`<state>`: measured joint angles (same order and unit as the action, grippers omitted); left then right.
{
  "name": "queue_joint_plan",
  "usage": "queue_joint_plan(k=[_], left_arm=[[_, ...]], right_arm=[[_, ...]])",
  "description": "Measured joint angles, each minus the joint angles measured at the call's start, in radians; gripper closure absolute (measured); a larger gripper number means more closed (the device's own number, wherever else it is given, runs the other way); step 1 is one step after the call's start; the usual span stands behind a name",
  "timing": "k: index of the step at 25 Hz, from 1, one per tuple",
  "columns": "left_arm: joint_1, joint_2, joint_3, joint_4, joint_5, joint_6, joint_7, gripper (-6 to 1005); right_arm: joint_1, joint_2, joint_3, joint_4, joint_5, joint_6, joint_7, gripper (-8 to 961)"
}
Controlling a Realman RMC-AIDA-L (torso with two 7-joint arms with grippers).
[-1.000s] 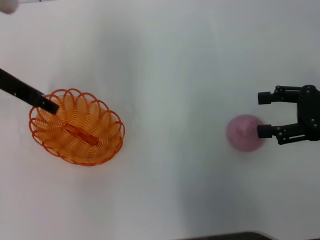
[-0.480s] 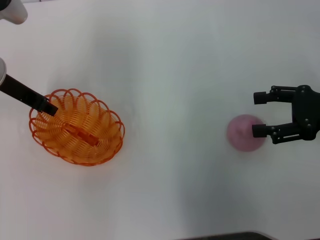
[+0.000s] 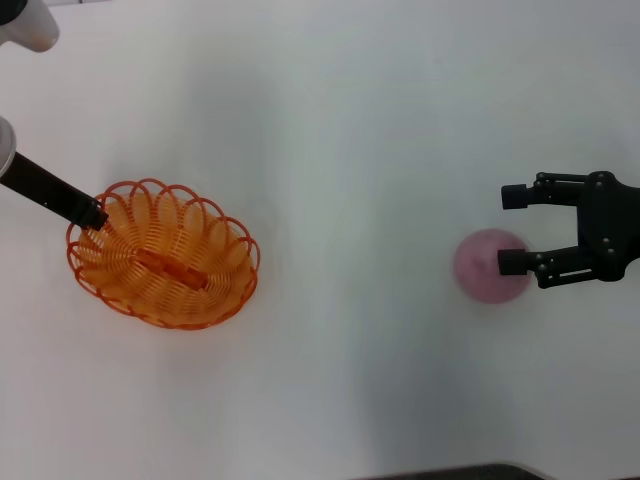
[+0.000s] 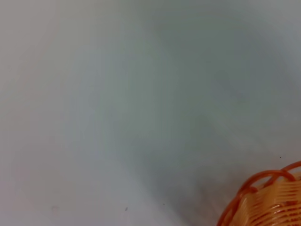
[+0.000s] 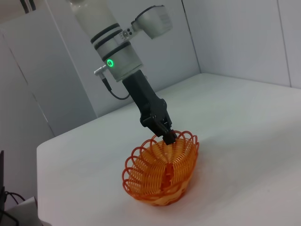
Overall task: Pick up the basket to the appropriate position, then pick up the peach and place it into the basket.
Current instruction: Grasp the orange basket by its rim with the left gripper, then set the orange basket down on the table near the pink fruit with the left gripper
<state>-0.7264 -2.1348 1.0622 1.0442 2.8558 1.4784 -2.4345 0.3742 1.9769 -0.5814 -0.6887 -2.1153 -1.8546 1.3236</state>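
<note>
The left gripper (image 3: 93, 213) pinches the orange basket's (image 3: 165, 255) rim; the right gripper (image 3: 513, 229) hangs spread beside the peach (image 3: 488, 267).

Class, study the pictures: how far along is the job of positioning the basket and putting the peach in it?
Nothing is finished. In hand: the left gripper is closed on the rim of the basket, which looks tilted in the right wrist view, as if being lifted or dragged. The right gripper hangs open beside the peach, one fingertip over it, not grasping. Left: set the basket down, grasp the peach and place it inside.
</note>
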Motion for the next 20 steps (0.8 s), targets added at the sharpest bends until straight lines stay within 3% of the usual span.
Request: queue_joint_plan(k=[7,11,17,20], left_arm=[[-0.009,-0.002,-0.024,0.005,0.000,0.017,-0.012,900],[-0.040,0.005,-0.137,0.027,-0.045,0.105,-0.006,904],[-0.101,0.047,-0.330,0.035,-0.230,0.269,-0.039,921],[-0.102,0.047,-0.379,0.041,-0.299,0.286,-0.094,945]], right_arm=[[0.003,0.001,0.005,0.000,0.000,0.000,0.000,14],[0.004,0.002,0.009,0.000,0.000,0.000,-0.013,14],[0.005,0.002,0.010,0.000,0.002,-0.006,-0.039,14],[0.005,0.002,0.011,-0.005,0.007,-0.015,-0.041,14]])
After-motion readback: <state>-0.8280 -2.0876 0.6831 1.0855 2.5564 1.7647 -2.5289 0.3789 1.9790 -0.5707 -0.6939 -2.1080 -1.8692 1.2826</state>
